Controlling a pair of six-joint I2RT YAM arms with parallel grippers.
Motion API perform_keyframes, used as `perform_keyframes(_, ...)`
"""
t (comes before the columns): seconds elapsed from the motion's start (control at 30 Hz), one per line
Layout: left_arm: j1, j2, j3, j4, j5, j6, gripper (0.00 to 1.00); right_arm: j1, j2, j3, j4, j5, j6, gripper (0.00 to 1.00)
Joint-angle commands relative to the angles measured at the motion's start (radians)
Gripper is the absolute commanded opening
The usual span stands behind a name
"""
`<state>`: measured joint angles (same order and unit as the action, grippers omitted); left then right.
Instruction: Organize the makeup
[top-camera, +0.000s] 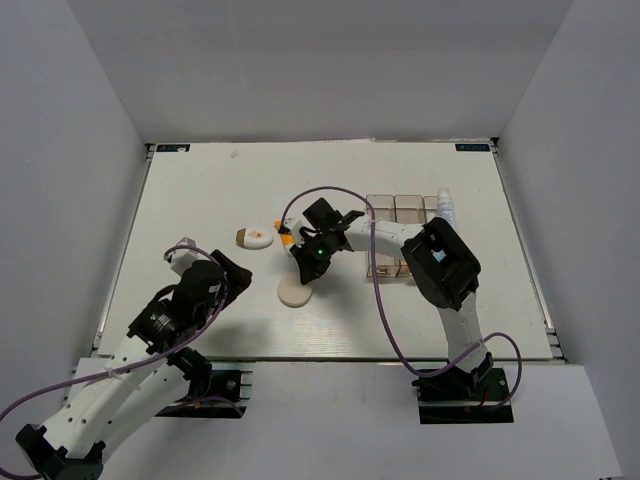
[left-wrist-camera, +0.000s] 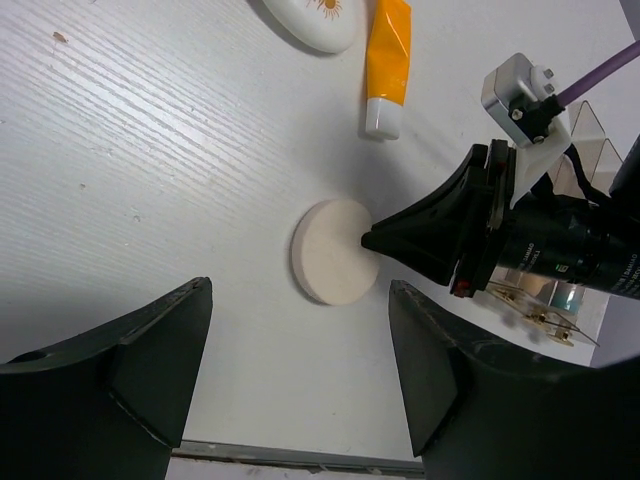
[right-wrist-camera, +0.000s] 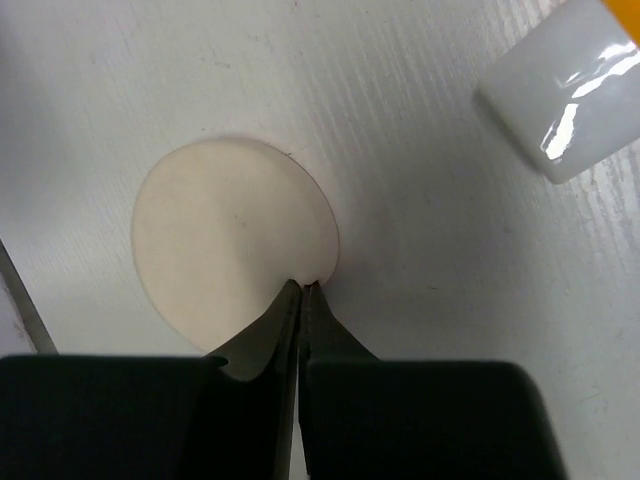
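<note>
The round beige puff (top-camera: 295, 293) lies flat on the white table, near the middle front. My right gripper (top-camera: 303, 272) is shut, and its tips touch the puff's right edge (right-wrist-camera: 230, 230); the closed tips show in the right wrist view (right-wrist-camera: 303, 287) and the left wrist view (left-wrist-camera: 365, 240). My left gripper (left-wrist-camera: 300, 370) is open and empty, hovering to the left of the puff (left-wrist-camera: 335, 250). The orange tube (top-camera: 287, 236) with its white cap (left-wrist-camera: 382, 118) and the white-and-brown oval compact (top-camera: 253, 238) lie just behind the puff. The pink-white-blue bottle (top-camera: 446, 208) stands at the organizer's far right corner. The sponges do not show clearly.
The clear three-compartment organizer (top-camera: 400, 235) sits right of centre, under my right arm. The table's front edge (left-wrist-camera: 300, 455) is close below my left fingers. White walls enclose the table on three sides.
</note>
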<state>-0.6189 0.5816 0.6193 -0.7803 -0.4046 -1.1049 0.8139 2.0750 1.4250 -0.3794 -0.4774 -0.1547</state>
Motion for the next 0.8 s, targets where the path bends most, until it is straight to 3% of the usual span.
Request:
perform_keyframes(0.0, 0.001, -0.003, -0.015, -0.002, -0.023, -0.01, 0.81, 0.001, 0.008, 0.012, -0.05, 0.036, -0.009, 0.0)
perform_keyframes(0.13, 0.001, 0.004, -0.026, 0.021, -0.019, -0.01, 0.82, -0.015, -0.025, 0.026, -0.096, 0.019, -0.054, 0.0)
perform_keyframes(0.33, 0.001, 0.055, -0.038, 0.084, -0.014, -0.004, 0.82, -0.082, -0.214, 0.029, -0.133, 0.045, -0.131, 0.0)
perform_keyframes(0.53, 0.001, 0.135, -0.05, 0.199, -0.007, 0.027, 0.84, -0.203, -0.442, -0.03, -0.113, 0.227, -0.197, 0.0)
perform_keyframes(0.77, 0.001, 0.215, -0.029, 0.257, 0.004, 0.083, 0.86, -0.334, -0.566, -0.159, -0.035, 0.529, -0.221, 0.0)
